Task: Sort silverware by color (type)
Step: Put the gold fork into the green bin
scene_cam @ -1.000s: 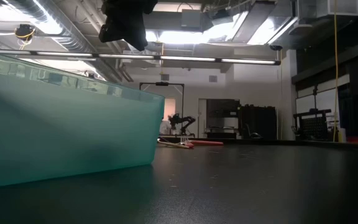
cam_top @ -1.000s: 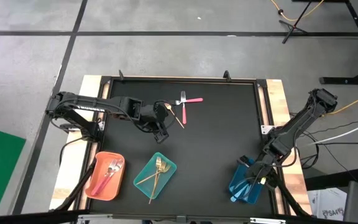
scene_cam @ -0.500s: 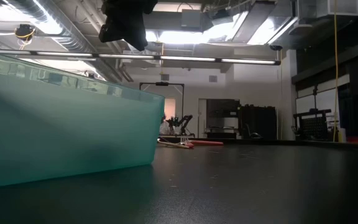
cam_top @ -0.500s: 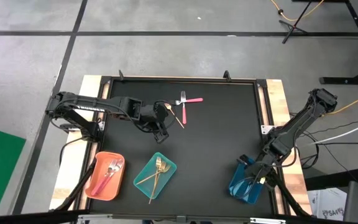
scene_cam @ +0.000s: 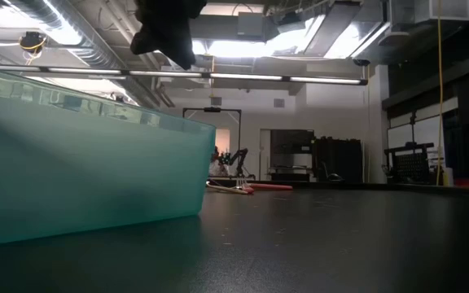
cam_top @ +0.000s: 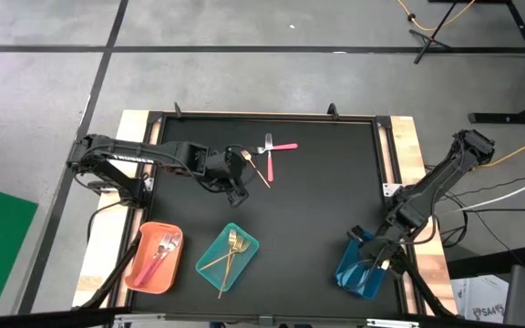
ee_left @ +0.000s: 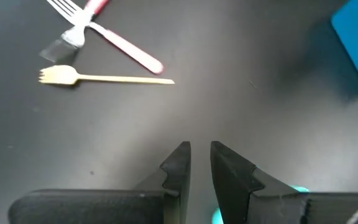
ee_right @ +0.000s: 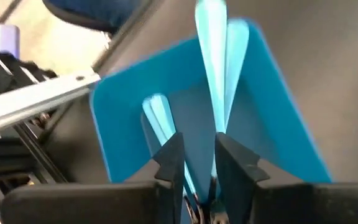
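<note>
Nearby, teal tray (cam_top: 229,257), orange tray (cam_top: 155,259), blue tray (cam_top: 359,270)

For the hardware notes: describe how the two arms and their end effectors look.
Both arms are dark, jointed and slim. The left end effector and the right end effector each carry two flat black fingers with notched outer edges. The teal tray shows behind the left gripper. Black cabling hangs by the left arm's base.

Pink fork (ee_left: 73,15) cut off.
</note>
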You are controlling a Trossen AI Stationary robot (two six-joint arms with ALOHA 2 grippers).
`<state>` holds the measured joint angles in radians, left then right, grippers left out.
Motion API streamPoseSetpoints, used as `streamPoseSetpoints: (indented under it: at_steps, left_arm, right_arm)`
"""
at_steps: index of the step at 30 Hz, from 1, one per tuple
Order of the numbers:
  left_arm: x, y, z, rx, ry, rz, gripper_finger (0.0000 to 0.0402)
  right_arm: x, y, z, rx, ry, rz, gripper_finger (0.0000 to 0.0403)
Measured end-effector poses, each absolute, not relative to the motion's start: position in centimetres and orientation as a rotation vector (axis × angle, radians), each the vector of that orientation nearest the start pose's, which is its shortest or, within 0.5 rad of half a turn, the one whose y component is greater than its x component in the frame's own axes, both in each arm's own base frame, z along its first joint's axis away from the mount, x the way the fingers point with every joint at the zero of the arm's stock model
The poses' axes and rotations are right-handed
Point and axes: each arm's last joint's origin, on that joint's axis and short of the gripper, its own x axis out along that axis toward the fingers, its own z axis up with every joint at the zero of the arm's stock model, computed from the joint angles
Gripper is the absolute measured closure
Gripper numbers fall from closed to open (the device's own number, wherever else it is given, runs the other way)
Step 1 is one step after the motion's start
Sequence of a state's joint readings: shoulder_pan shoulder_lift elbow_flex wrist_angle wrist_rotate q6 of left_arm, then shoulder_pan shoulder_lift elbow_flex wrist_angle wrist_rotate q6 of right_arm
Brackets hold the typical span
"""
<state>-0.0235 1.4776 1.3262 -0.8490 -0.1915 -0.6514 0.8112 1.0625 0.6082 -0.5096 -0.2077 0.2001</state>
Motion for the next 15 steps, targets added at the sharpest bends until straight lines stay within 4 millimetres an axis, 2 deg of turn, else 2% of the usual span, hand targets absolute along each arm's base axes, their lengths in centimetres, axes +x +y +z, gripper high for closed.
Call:
streamPoseSetpoints:
  at_steps: [9,15]
  left_arm:
    - [30.6,1.1,31.2,-0.505,0.793,0.508,0.0345]
    - [31.4,2.5,31.3,-0.516,0.717,0.561,0.0345]
  right_arm:
    - [13.3,13.9,23.7,-0.338,0.999,0.669,0.0327]
    - [14.5,13.1,25.6,-0.422,0.921,0.537,0.0327]
